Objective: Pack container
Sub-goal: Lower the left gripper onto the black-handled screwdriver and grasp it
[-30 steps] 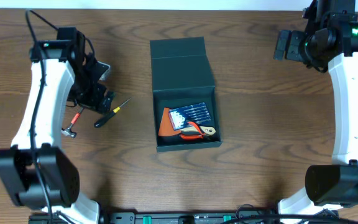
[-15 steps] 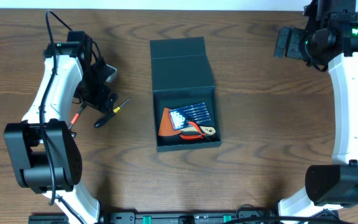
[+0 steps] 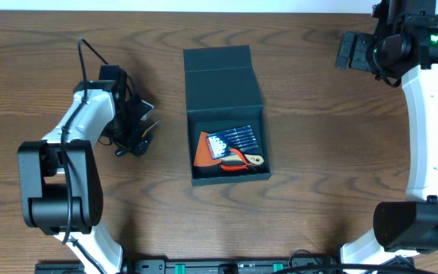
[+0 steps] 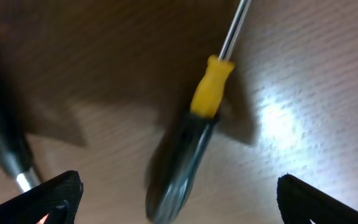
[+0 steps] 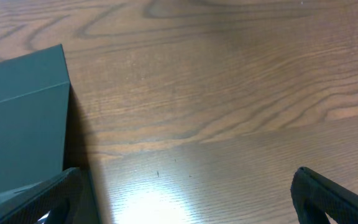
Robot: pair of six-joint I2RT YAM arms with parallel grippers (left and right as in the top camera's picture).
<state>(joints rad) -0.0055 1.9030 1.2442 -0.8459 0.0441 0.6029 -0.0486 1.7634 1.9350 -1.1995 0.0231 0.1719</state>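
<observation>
Swung inward, my left claw (image 4: 179, 205) hangs wide open, empty, over the screwdriver (image 4: 194, 143) lying outside the partly filled container (image 3: 223, 84); right claw (image 5: 182, 199) open too.

The container (image 3: 223, 84) is matte dark teal-green on a table (image 3: 325, 167) of brown wood grain. Inside it show an orange sheet (image 3: 202, 154), a blue card (image 3: 234, 140) and red handles (image 3: 238, 165). The screwdriver (image 4: 194, 143) has a black handle (its collar yellow).
</observation>
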